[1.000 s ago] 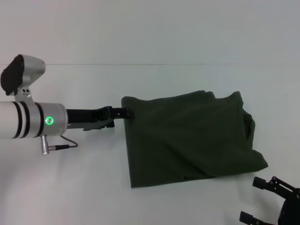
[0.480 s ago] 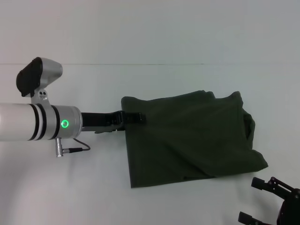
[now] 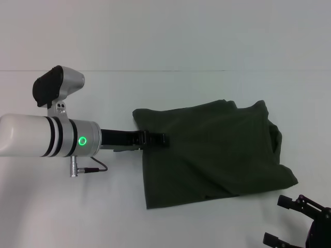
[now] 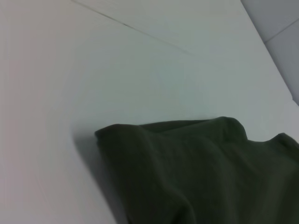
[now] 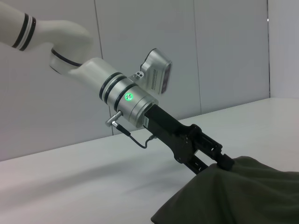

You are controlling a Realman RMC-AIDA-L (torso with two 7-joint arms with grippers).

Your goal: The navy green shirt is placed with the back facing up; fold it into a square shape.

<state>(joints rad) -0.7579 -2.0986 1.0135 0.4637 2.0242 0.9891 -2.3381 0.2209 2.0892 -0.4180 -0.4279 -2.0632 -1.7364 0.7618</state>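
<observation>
The dark olive-green cotton shirt (image 3: pixel 212 152) lies part-folded right of centre on the white table (image 3: pixel 77 206). The left gripper (image 3: pixel 155 138) is open over its left edge; next, grip and carry that edge rightward. The right gripper (image 3: pixel 300 222), near-right, stands open.

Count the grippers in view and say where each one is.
2. The left gripper is over the shirt's left edge, mid-table. The right gripper is at the near right corner, off the shirt, fingers apart.
</observation>
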